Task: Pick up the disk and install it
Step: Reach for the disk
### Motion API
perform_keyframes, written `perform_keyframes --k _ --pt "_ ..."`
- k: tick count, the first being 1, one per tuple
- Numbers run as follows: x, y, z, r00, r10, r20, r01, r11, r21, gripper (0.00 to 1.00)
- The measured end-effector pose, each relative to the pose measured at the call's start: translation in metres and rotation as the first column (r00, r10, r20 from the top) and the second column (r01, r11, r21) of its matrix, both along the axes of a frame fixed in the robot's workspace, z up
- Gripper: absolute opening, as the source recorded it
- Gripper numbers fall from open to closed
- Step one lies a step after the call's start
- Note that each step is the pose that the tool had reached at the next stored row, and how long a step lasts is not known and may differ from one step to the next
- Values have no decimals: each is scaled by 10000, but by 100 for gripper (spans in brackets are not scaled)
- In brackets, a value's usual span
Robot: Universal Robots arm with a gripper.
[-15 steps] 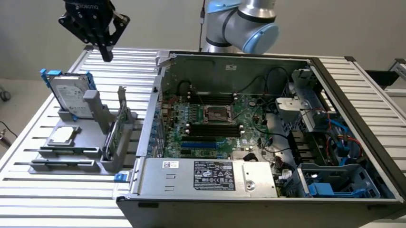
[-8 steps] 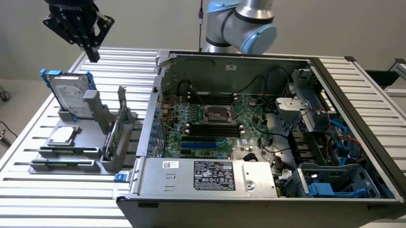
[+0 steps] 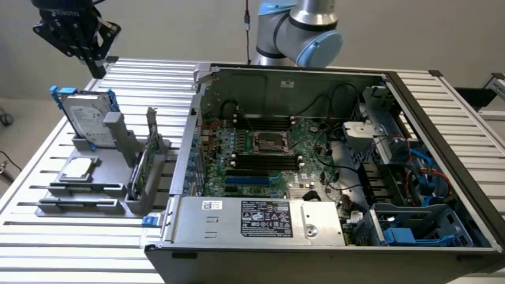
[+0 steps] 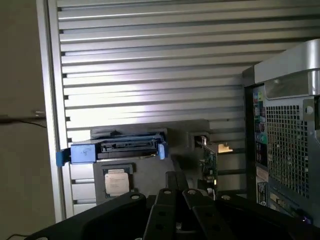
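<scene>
The disk (image 3: 85, 118) stands on edge in a grey fixture (image 3: 87, 195) at the exterior view's left. It is silver-grey with a white label and blue side rails. In the wrist view the disk (image 4: 122, 148) is seen edge-on, with its connector facing the camera. My gripper (image 3: 98, 70) hangs in the air above and behind the disk, well apart from it. Its black fingers (image 4: 172, 182) are pressed together with nothing between them, so the gripper (image 4: 177, 176) is shut and holds nothing.
An open computer case (image 3: 442, 118) takes up the middle and the exterior view's right, with a motherboard (image 3: 268, 148), a grey power-supply box (image 3: 261, 219) and a blue-fitted drive bay (image 3: 410, 228). The fixture also holds a square processor chip (image 3: 79, 168) and an upright card (image 3: 142, 168). All stands on a slatted metal table (image 3: 71, 248).
</scene>
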State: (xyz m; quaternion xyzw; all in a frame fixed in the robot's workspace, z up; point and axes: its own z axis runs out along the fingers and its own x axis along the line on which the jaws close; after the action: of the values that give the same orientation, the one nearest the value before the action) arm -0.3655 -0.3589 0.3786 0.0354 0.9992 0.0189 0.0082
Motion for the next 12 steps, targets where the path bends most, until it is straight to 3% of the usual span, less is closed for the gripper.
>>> perform_keyframes --k 12 --pt "-545 100 -77 10000 0 -49 0 10000 -4 11"
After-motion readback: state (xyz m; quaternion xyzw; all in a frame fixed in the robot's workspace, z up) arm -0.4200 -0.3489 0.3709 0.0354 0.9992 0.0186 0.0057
